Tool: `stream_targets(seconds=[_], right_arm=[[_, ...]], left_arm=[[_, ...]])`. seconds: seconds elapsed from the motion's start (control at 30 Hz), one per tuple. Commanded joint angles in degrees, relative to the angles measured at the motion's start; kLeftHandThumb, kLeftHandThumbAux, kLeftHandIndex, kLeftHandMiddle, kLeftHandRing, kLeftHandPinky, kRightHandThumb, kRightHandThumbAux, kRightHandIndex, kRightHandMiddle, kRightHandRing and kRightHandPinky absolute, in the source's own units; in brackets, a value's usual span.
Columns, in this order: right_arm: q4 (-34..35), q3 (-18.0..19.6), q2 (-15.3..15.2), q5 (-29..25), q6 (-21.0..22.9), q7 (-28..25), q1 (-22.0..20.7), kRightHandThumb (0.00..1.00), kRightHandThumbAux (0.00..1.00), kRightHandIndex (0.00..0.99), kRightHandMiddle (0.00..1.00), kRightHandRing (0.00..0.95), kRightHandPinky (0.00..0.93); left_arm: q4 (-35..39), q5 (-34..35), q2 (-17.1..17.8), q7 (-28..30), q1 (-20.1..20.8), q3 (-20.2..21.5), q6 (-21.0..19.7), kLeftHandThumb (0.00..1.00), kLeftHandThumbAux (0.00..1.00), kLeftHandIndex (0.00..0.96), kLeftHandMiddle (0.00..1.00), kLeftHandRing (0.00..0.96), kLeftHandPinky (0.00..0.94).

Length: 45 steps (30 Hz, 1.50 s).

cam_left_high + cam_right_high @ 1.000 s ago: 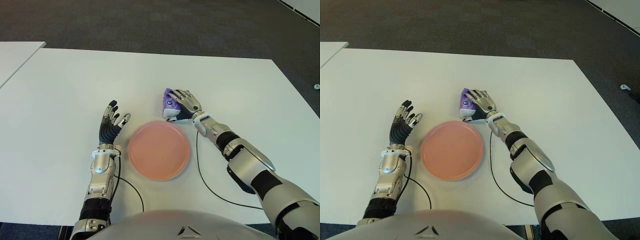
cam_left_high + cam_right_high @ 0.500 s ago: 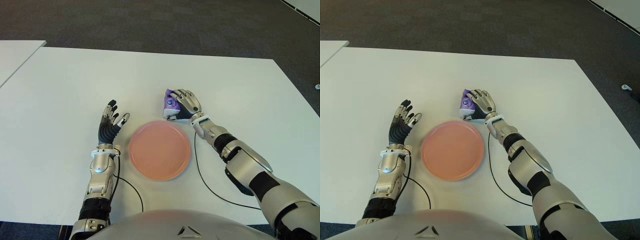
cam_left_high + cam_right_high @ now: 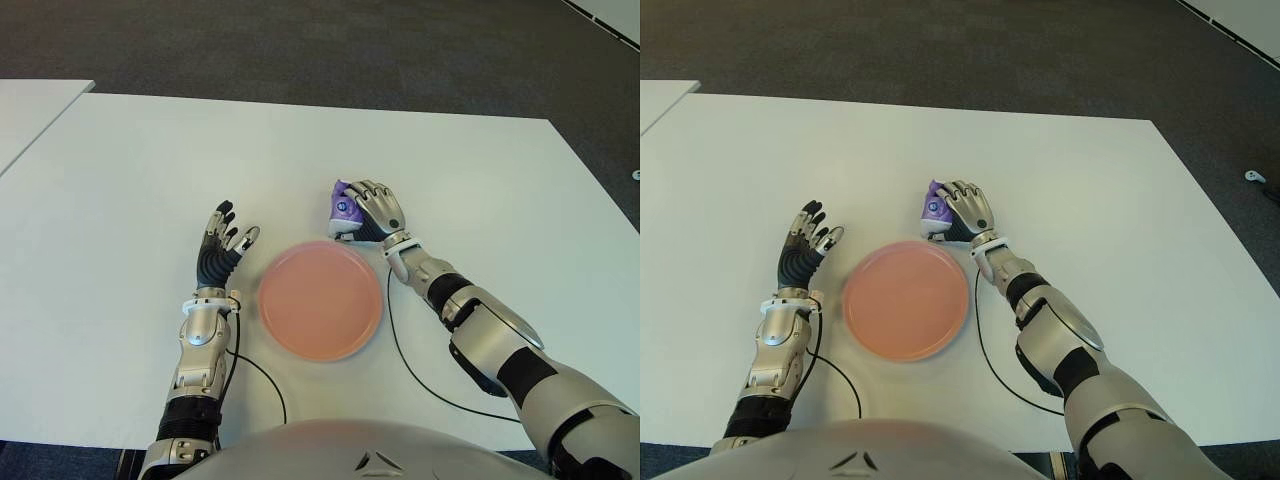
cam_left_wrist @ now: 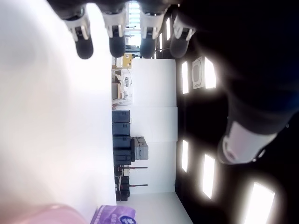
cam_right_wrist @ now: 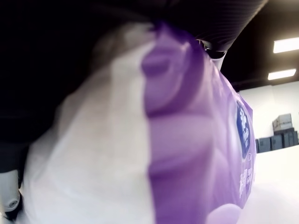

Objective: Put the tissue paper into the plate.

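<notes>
A second white table (image 3: 30, 115) is seen at the far left, separated by a narrow gap from the main white table (image 3: 480, 170). The left hand (image 3: 222, 247) is placed at about 9 o'clock from the pink plate (image 3: 320, 299), just beside its rim but not touching it. Its fingers (image 4: 84, 46) are spread and straight, and nothing is held in them. The plate is empty. At about 1 o'clock from the plate, just past its rim, the purple and white tissue pack (image 3: 341, 207) is found, still outside the plate. The right hand (image 3: 372, 213) is closed over the pack, with the fingers curled on its top. A thin black cable (image 3: 405, 350) is laid on the table at the right of the plate, and another one (image 3: 255, 370) runs beside the left forearm. Nothing is placed between the pack and the plate.

In the right wrist view the pack (image 5: 187, 154) fills nearly the whole picture, pressed against the palm, which the eye views do not show. In the left wrist view the plate rim (image 4: 51, 213) and the pack (image 4: 117, 214) are seen far off, with room lights and shelves behind.
</notes>
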<state>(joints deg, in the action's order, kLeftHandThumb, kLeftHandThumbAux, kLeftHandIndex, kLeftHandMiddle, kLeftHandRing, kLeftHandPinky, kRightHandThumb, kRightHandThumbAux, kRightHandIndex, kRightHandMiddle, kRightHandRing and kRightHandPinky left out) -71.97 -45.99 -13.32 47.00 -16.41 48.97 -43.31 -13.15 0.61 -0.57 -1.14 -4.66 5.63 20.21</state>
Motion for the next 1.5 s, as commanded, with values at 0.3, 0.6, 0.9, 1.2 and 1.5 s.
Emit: stream_targets(seconds=[0.3,0.6,0.9,1.2,1.5], right_arm=[[-3.7,-1.5,-0.2,2.2,-0.1,-0.6,6.5,1.0,0.635,0.843,0.456,0.502,0.845],[-3.6,-1.2,-0.4,1.8,-1.2,-0.6,6.4,1.0,0.635,0.845,0.457,0.501,0.844],[-2.8,-0.5,-1.0,1.2,-2.9,-2.2,5.5,1.0,0.635,0.84,0.457,0.502,0.816],[-1.7,1.1,-1.6,0.6,-4.8,-2.9,4.2,1.0,0.634,0.817,0.46,0.501,0.772],[1.5,5.1,-3.3,-1.5,-7.7,-4.6,0.4,1.0,0.633,0.797,0.464,0.498,0.754]], left_arm=[[0.9,0.4,0.5,0.3,-0.7,-0.3,-1.9,0.0,0.619,0.062,0.051,0.005,0.0],[0.9,0.6,0.6,0.5,-0.6,-0.3,-2.3,0.0,0.609,0.055,0.047,0.0,0.0],[0.7,0.9,0.6,0.6,-0.5,-0.3,-2.2,0.0,0.623,0.055,0.046,0.0,0.0],[0.5,0.7,0.7,0.7,-0.4,-0.4,-1.9,0.0,0.627,0.058,0.047,0.001,0.0],[0.5,0.7,0.7,0.6,-0.3,-0.4,-2.3,0.0,0.628,0.064,0.054,0.008,0.0]])
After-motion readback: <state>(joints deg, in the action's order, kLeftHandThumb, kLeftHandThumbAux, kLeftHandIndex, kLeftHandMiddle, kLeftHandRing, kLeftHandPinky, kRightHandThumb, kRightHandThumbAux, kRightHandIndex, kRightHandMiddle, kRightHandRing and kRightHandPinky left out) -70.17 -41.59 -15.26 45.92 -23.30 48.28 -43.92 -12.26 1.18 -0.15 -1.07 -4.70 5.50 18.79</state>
